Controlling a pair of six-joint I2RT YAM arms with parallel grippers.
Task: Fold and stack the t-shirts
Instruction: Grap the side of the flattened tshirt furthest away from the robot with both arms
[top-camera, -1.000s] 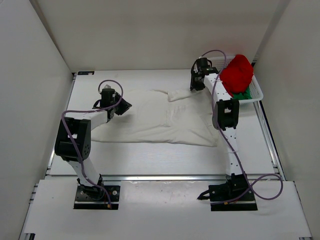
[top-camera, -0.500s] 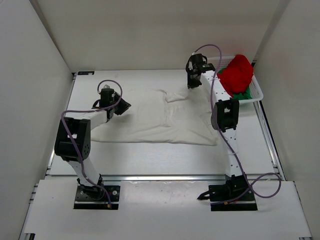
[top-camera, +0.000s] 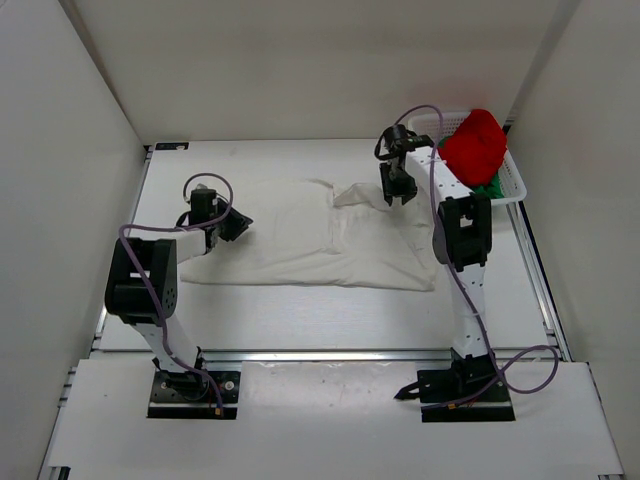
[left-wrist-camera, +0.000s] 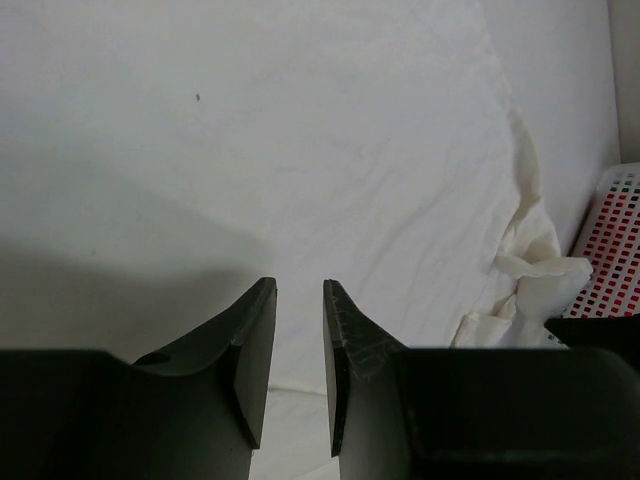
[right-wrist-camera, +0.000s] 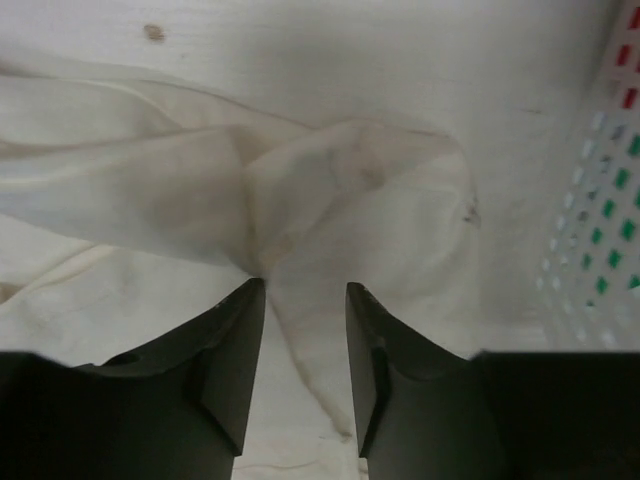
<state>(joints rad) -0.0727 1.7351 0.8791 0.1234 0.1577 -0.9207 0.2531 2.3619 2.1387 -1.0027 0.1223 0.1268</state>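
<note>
Bright, even overhead light, white walls washed pale, soft grey shadow beside the left gripper (left-wrist-camera: 298, 290), basket (right-wrist-camera: 600, 190) mesh blurred, wrist-view fingers underexposed.

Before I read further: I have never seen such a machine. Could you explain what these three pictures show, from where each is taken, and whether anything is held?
This is a robot: two arms bolted at the near edge of the table, the left arm and the right arm. The wide picture looks down from above and behind them. The other two come from a camera on each wrist, so the dark shapes below are its fingers. A white t-shirt lies spread on the table, one sleeve bunched. A red t-shirt and a green t-shirt sit in the white basket at the right. The left gripper and the right gripper stand open above the white t-shirt; neither holds anything.
</note>
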